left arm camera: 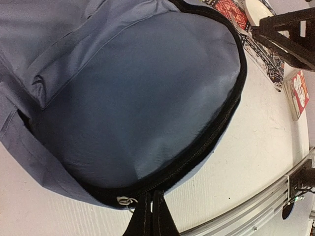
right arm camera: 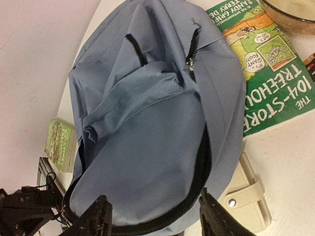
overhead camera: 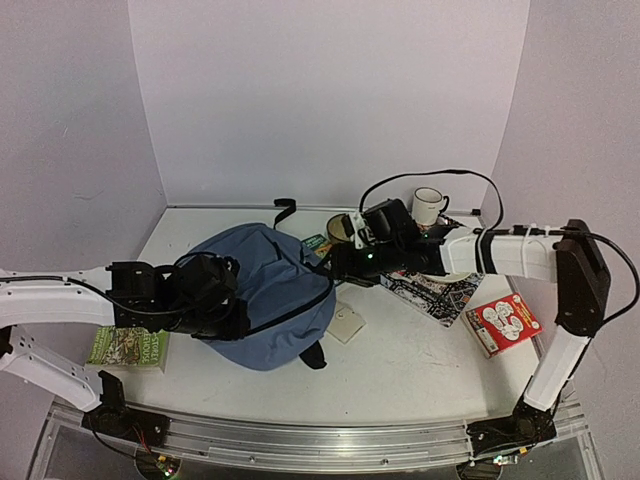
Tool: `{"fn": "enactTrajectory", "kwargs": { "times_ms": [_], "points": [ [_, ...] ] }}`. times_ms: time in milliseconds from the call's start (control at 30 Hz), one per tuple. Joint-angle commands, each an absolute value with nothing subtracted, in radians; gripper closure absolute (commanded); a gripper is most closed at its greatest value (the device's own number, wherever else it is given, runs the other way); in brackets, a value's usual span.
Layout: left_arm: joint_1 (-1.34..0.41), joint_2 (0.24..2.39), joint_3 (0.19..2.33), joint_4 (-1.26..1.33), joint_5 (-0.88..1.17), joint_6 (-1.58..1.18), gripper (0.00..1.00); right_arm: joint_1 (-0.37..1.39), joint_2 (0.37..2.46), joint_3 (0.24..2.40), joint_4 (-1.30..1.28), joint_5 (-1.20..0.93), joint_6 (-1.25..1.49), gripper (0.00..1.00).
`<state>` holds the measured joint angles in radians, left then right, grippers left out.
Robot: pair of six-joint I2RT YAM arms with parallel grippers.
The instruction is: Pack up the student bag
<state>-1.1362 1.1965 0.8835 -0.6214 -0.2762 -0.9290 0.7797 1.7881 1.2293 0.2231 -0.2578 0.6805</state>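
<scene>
The student bag [overhead camera: 270,290] is a slate-blue backpack lying flat at centre-left of the table, its black main zip partly open along the right edge [right arm camera: 202,162]. My left gripper [overhead camera: 225,312] is at the bag's left side. In the left wrist view its fingers [left arm camera: 150,216] are pressed together with the tips at the black zip band [left arm camera: 197,152], beside a metal zip pull [left arm camera: 127,200]. My right gripper [overhead camera: 335,262] is open and empty. It hovers over the bag's right edge, fingers [right arm camera: 101,219] spread wide around the bag [right arm camera: 147,137].
A green Treehouse book [right arm camera: 266,73] and a bowl [overhead camera: 340,228] lie behind the bag. A beige wallet [overhead camera: 347,323] lies at its right edge. A white mug [overhead camera: 430,205], a black-and-white book [overhead camera: 440,290] and a red-and-white book [overhead camera: 503,322] are at the right. A green book [overhead camera: 128,347] lies at the left.
</scene>
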Motion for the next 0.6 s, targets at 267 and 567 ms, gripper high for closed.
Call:
{"fn": "enactTrajectory", "kwargs": {
  "times_ms": [267, 567],
  "points": [
    [-1.141, 1.224, 0.923, -0.471, -0.224, -0.861, 1.0, 1.041, 1.678, 1.085, 0.262, -0.026, 1.015, 0.15],
    [-1.141, 1.184, 0.884, -0.451, -0.224, -0.859, 1.0, 1.082, 1.774, 1.15, 0.302, -0.02, 1.123, 0.12]
  ]
}}
